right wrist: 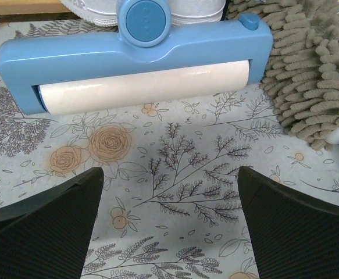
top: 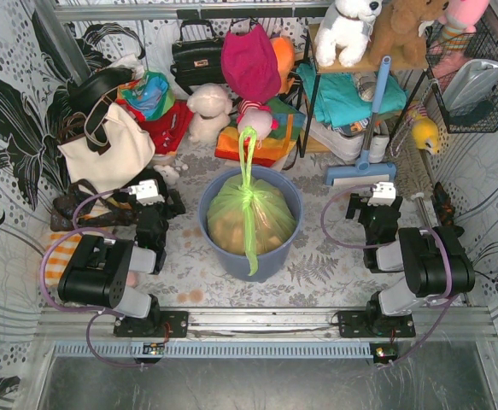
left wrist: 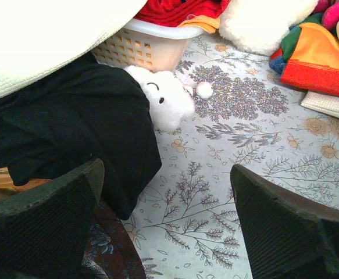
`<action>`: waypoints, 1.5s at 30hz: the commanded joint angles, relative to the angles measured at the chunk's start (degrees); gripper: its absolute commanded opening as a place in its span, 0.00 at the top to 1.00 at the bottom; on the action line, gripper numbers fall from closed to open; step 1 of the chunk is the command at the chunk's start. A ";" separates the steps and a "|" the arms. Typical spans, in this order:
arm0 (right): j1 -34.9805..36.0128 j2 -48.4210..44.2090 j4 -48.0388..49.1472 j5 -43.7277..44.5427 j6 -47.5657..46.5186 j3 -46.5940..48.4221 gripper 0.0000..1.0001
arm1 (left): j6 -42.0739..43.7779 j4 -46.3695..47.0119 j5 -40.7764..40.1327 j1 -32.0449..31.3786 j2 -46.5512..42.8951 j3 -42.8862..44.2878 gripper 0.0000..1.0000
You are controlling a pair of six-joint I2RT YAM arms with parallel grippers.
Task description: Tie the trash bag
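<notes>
We find the trash bag seated in the round blue-grey bin at the middle of the table, between the two arms. Brown paper shows through its thin green plastic. The neck of the bag is gathered into a knot just above the bin rim. One green tail stands up from the knot and a second hangs down the front wall of the bin.

The left gripper is low over the flowered tablecloth, left of the bin and apart from the bag. Its jaws stand wide apart with nothing between them. Ahead of it we see a black cloth item, a small white plush toy and a cream basket.

The right gripper is on the right of the bin, also clear of the bag. Its jaws are spread and hold nothing. A blue roller head lies ahead of it, with a shaggy grey-brown mop just beside.
</notes>
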 commanded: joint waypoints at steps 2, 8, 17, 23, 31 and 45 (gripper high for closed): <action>-1.02 0.11 2.67 -0.49 0.97 0.35 0.03 | 0.71 3.75 -0.07 -0.13 -0.25 -0.16 0.02; -1.07 0.04 2.63 -0.53 0.96 0.31 0.03 | 0.37 2.77 0.68 0.35 -0.07 0.50 0.02; -1.07 0.09 2.63 -0.49 0.94 0.39 0.03 | 0.06 2.52 1.47 1.00 -0.09 0.58 0.02; -1.07 0.08 2.78 -0.22 0.90 0.24 0.03 | -0.02 2.28 1.87 1.10 -0.05 0.70 0.02; -1.07 0.21 3.75 0.77 0.59 -0.02 0.03 | 0.32 2.97 1.84 1.18 -0.04 0.36 0.02; -1.07 0.13 3.63 0.70 0.66 0.00 0.03 | 0.01 2.20 2.00 1.19 -0.05 0.69 0.02</action>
